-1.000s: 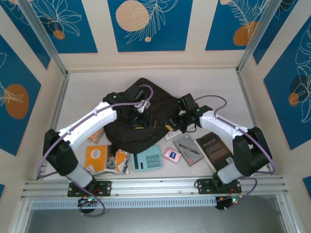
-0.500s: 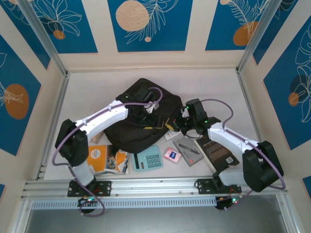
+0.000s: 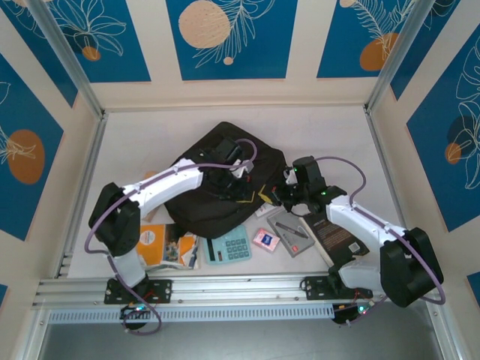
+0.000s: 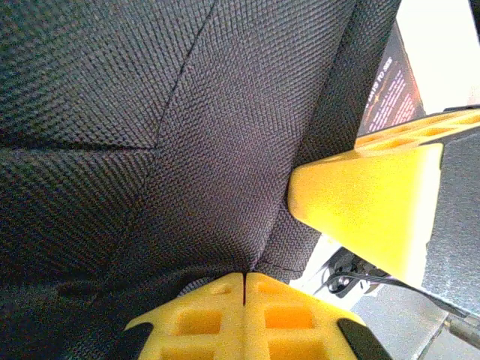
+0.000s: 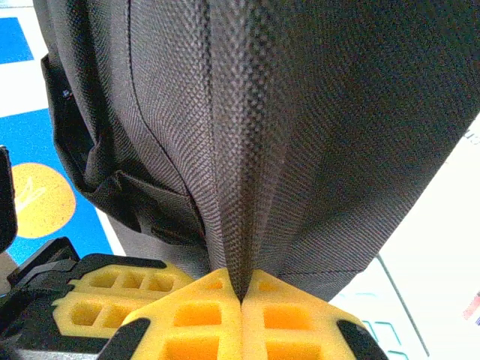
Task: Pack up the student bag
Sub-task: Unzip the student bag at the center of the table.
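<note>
The student bag [image 3: 210,187] is a large black fabric backpack lying in the middle of the table. My left gripper [image 3: 241,192] reaches across it to its right near edge. In the left wrist view it [image 4: 245,276] is shut, with a crease of the bag's weave [image 4: 187,150] running into the line where the fingers meet. My right gripper [image 3: 277,196] is at the bag's right edge. The right wrist view shows it [image 5: 241,296] shut on a raised fold of the bag [image 5: 247,150]. The two grippers sit close together, each seeing the other's yellow fingers [image 4: 367,202].
Along the near side lie orange booklets [image 3: 161,244], a teal calculator [image 3: 228,244], a small pink card [image 3: 265,238], a grey case [image 3: 291,231] and a flat dark book [image 3: 336,232]. Metal frame posts and a rail border the table.
My left arm has swung right across the bag toward the right gripper and its jaws have closed on the fabric. The right gripper has shifted slightly nearer, still shut on the bag.
</note>
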Controlling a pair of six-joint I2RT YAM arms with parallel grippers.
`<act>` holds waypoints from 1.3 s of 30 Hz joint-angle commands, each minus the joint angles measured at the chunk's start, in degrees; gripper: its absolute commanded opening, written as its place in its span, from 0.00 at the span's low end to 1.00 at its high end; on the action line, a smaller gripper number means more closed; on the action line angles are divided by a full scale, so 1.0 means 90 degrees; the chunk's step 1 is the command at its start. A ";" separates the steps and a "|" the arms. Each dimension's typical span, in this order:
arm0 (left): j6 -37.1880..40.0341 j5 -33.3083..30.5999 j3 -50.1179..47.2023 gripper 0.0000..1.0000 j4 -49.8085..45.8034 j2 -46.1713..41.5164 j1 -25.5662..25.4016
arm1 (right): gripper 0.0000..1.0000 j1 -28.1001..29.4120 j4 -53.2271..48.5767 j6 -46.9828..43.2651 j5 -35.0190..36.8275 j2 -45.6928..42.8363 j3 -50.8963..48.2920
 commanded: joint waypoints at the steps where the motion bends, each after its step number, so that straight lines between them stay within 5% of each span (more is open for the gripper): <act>1: 0.0111 -0.0146 -0.0197 0.00 -0.0277 -0.0442 -0.0035 | 0.00 -0.0133 0.0125 -0.0012 -0.0215 -0.0337 0.0034; 39: 0.0434 -0.0910 -0.1279 0.00 -0.1278 -0.2677 0.0516 | 0.00 -0.0807 -0.1745 -0.1395 0.0479 -0.0432 0.0537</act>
